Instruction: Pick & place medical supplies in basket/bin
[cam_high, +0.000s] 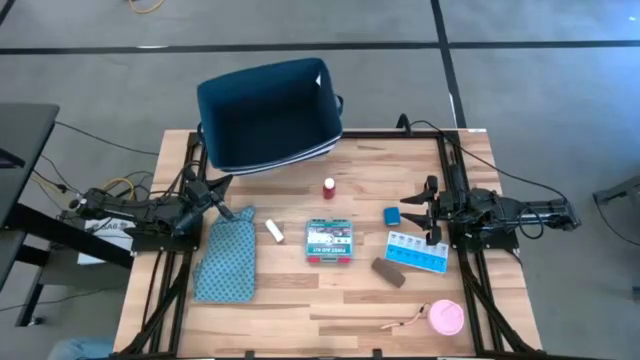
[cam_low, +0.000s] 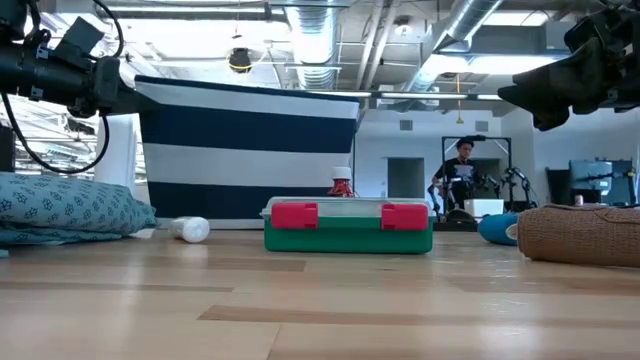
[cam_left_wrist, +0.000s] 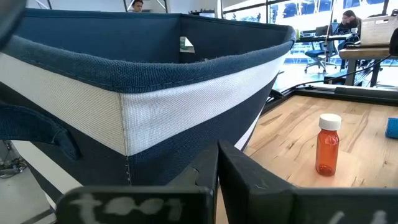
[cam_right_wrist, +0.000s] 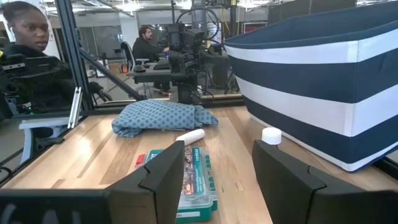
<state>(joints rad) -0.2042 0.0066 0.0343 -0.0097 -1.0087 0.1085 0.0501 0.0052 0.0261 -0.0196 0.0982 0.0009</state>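
Note:
The dark navy bin (cam_high: 265, 115) with a white band stands at the table's far edge. Between the arms lie the red vial (cam_high: 329, 187), upright, the green-white box (cam_high: 329, 241), the white tube (cam_high: 274, 231), the blue block (cam_high: 392, 215), the light blue pill organiser (cam_high: 418, 252), the brown block (cam_high: 388, 271) and the pink disc (cam_high: 446, 317). My left gripper (cam_high: 226, 197) hovers shut at the left, above the top of the blue patterned pouch (cam_high: 227, 258). My right gripper (cam_high: 414, 210) hovers open at the right, beside the blue block. The right wrist view shows the box (cam_right_wrist: 193, 177) ahead of the right gripper's fingers.
A small tan stick (cam_high: 405, 321) lies beside the pink disc near the table's near edge. Black frame rails (cam_high: 165, 270) run along both table sides. Bare wood shows in the near middle of the table (cam_high: 300, 320). People sit at desks in the room beyond.

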